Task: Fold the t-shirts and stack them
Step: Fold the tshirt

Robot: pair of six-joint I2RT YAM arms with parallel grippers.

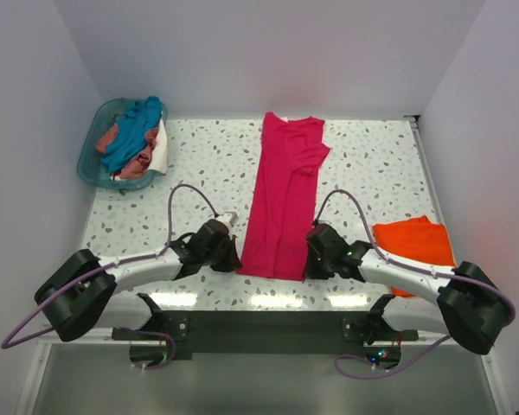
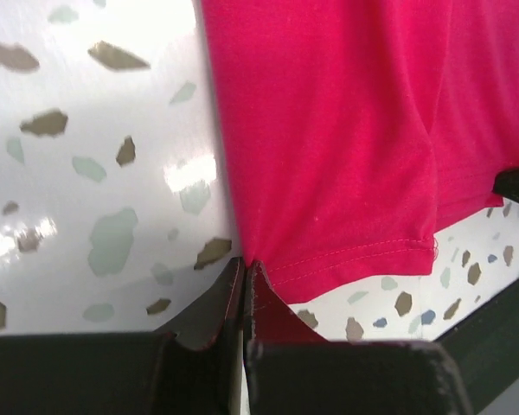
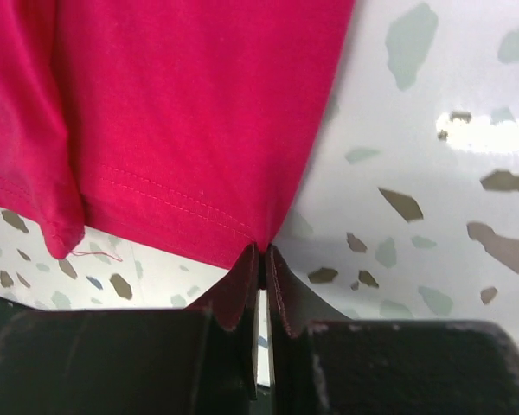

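Observation:
A magenta-pink t-shirt lies folded into a long narrow strip down the middle of the table, neck end far, hem near. My left gripper is shut on its near left hem corner. My right gripper is shut on its near right hem corner. Both corners sit low at the table surface. The shirt fills about half of the left wrist view and of the right wrist view. An orange t-shirt lies folded at the right, beside my right arm.
A translucent teal basin at the far left corner holds teal, salmon and white tees. The speckled table ends at white walls on the left, back and right. A black rail runs along the near edge.

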